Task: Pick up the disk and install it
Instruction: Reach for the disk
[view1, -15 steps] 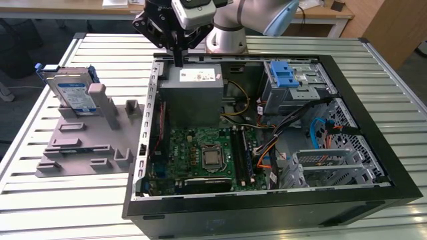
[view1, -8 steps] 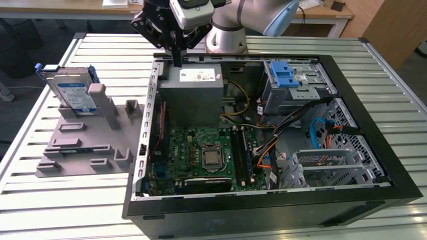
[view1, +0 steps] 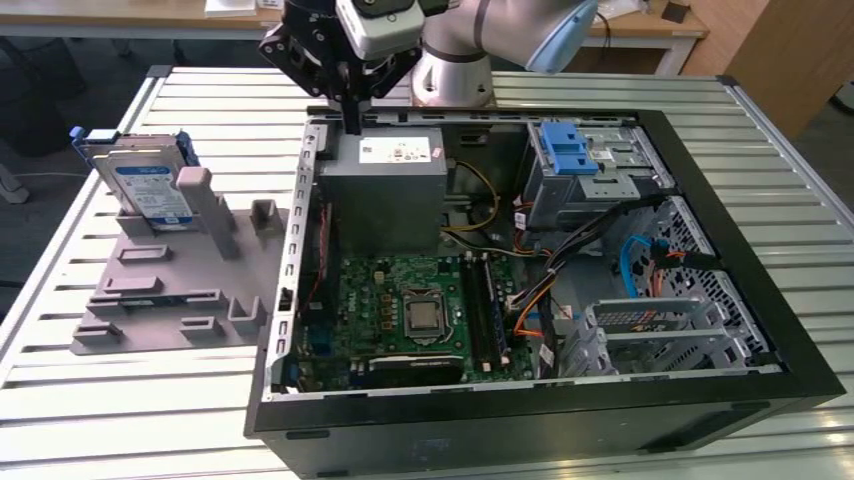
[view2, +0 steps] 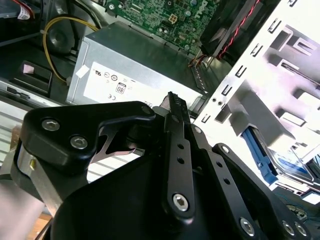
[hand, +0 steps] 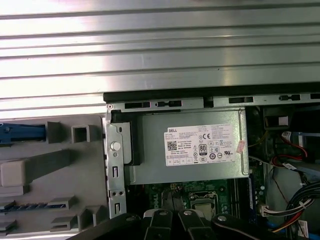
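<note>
gripper (view1: 354, 124) pinched closed, empty, above power supply (view1: 380, 195); disk (view1: 144, 188) well off toward exterior view's left, lower, upright in grey holder (view1: 147, 300)

The arm (view1: 518, 32) is reaching in from the counter's (view1: 160, 400) edge beside its base, wrist pointing downward. The black pincer (view1: 354, 123) is hanging with both fingers (view2: 176, 122) pressed together, gripping nothing.

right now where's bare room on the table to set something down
In the exterior view, the table's bare slats are free in front of the grey holder and behind it, at the far edge. The open computer case is crowded with boards, cables and metal cages.
</note>
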